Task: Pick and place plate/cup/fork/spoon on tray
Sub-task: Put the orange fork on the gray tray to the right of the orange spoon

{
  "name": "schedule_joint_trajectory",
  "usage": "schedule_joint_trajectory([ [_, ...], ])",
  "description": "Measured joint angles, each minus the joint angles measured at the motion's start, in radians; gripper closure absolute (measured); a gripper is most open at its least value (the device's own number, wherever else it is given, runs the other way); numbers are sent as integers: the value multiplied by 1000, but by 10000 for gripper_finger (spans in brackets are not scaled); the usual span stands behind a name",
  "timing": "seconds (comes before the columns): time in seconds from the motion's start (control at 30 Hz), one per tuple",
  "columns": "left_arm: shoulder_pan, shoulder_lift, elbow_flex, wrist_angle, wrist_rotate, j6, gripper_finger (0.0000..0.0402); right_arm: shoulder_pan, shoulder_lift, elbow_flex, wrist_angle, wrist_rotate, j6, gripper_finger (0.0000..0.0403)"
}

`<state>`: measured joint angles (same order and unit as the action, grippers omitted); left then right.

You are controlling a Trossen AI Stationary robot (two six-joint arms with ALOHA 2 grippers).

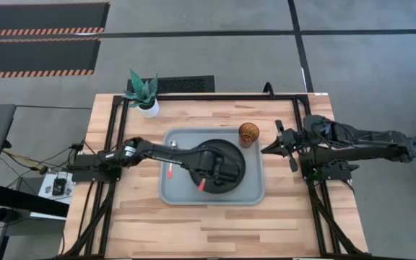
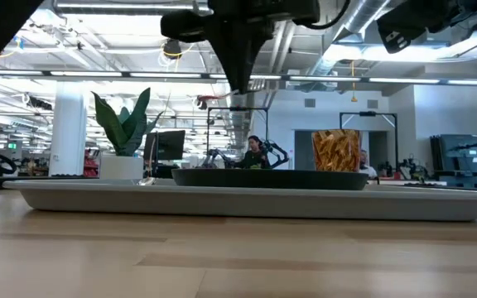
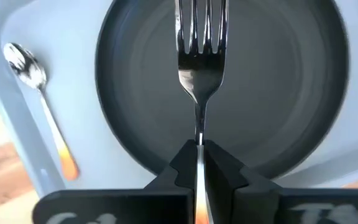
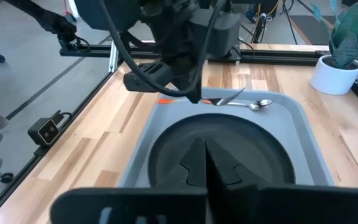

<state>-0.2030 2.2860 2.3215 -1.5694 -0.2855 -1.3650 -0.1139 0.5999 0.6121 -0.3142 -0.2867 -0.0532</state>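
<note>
Pinched tight on the thin red-orange handle, the left gripper [image 3: 199,163] holds the fork [image 3: 200,56] out over the plate [image 1: 219,165], its shiny silver prongs pointing across the matte black disc. Round and flat, the plate lies inside the pale grey-blue tray [image 1: 173,193], a smooth rectangle with rounded corners and a low rim, on the blond wooden table [image 1: 280,220]. Beside the plate, on the tray floor, lies the spoon [image 3: 39,102], polished bowl and slim handle ending in orange. At the tray's far right corner stands the cup [image 1: 248,134], amber and translucent with a patterned wall. Off to the right of the tray, above bare wood, the right gripper [image 1: 271,148] hangs with its dark fingers pressed together on nothing. A white pot with a spiky green plant [image 1: 144,92] stands at the table's far edge.
</note>
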Motion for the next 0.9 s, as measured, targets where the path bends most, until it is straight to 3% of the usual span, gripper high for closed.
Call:
schedule_joint_trajectory([
  [0.37, 17, 0, -1, -2, 1, 104, 401, 0, 0, 0, 0, 0, -8, 397],
  [0.9, -13, 0, -1, 48, -56, 56, 401, -121, 0, 0, 1, -3, -40, 397],
])
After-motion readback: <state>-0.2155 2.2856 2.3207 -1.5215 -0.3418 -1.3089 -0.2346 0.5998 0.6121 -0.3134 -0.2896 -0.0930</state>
